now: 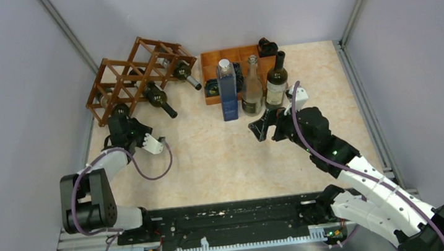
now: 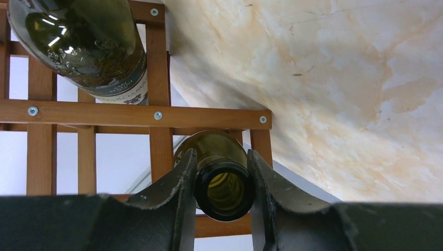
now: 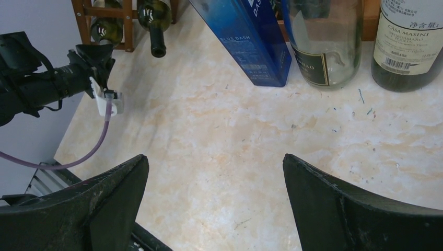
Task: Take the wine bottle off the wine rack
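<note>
Nearest the bases, the right gripper (image 3: 213, 170) is held with its fingers spread wide and nothing between them. It hangs over the bare table (image 1: 223, 163), well to the right of the rack (image 1: 133, 78).

Farther in, the left gripper (image 2: 223, 157) is set at the rack's near left corner. Its fingers are clenched on the open mouth of the bottle (image 2: 224, 194), one pad (image 2: 183, 183) pressed to each side of the lip. The bottle lies in the rack's lowest left cell, mouth pointing out toward the arm and body hidden behind the slats.

The grasp is judged made and the withdrawal not yet begun. A straight pull along the bottle's axis is called for next, away from the rack, so that the glass is not dragged against the slats. The light frame may be tugged along with it.

Two more bottles (image 1: 159, 99) are lodged in cells up and to the right. Just right of the rack, three bottles (image 1: 253, 88) stand at a tray (image 1: 210, 61).
</note>
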You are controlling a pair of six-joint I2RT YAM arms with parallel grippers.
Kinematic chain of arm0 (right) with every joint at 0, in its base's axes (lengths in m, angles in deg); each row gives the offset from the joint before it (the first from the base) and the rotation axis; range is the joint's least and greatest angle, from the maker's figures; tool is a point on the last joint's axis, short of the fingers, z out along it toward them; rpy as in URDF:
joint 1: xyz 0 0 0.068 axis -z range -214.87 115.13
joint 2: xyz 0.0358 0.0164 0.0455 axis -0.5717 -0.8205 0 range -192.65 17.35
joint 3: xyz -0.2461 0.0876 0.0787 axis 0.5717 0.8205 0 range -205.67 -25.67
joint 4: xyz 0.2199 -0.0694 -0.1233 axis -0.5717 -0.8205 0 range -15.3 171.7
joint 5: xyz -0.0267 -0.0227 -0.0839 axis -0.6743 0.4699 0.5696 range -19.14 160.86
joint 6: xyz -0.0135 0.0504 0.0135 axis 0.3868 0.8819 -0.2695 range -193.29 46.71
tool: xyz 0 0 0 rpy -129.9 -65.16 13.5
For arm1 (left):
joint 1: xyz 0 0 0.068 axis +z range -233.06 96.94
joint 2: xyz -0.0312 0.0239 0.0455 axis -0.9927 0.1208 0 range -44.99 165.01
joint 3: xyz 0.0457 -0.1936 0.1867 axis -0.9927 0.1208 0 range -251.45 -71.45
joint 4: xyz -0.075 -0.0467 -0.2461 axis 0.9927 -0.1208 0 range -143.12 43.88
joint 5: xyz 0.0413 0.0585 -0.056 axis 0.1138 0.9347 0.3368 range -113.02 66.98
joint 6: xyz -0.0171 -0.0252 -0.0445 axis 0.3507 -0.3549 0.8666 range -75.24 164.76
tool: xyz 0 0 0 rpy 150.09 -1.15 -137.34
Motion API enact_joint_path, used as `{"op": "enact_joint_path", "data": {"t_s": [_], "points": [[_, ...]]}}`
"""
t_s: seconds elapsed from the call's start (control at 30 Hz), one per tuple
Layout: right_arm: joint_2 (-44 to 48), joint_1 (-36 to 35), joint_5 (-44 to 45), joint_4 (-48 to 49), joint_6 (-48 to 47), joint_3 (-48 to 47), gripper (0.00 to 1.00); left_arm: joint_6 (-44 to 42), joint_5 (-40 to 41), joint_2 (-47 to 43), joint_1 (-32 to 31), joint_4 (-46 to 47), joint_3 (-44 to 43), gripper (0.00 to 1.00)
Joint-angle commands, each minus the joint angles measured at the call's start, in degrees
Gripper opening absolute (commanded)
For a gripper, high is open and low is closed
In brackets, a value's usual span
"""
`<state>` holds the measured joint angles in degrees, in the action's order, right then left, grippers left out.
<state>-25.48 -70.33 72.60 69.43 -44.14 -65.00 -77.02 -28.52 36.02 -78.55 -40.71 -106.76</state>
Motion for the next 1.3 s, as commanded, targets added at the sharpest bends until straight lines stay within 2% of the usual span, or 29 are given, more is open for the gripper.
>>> {"op": "enact_joint_path", "data": {"t_s": [0.0,0.4,0.7,0.8,0.93,1.27], "points": [[0.65,-0.22,-0.73,1.68,0.00,-2.51,0.99,-21.57,2.02,-4.17,0.85,-4.93,2.86,0.00],[0.96,-0.15,-1.21,2.25,0.34,-1.80,0.98,-32.17,-7.84,-24.29,0.73,-15.63,15.79,0.00],[1.51,-0.17,-1.53,1.87,0.68,-1.46,0.98,-36.87,-14.66,-35.93,0.73,-16.81,24.91,0.00],[1.74,-0.15,-1.53,1.64,0.65,-1.30,0.99,-37.30,-18.57,-39.02,0.68,-19.97,25.03,0.00],[1.49,-0.21,-1.50,2.14,0.99,-0.93,0.99,-37.39,-27.75,-43.36,0.55,-25.09,23.50,0.00],[0.60,-0.15,-3.05,2.39,1.10,-1.45,0.99,-37.48,-36.09,-51.56,0.00,-40.85,19.27,0.00]]}}
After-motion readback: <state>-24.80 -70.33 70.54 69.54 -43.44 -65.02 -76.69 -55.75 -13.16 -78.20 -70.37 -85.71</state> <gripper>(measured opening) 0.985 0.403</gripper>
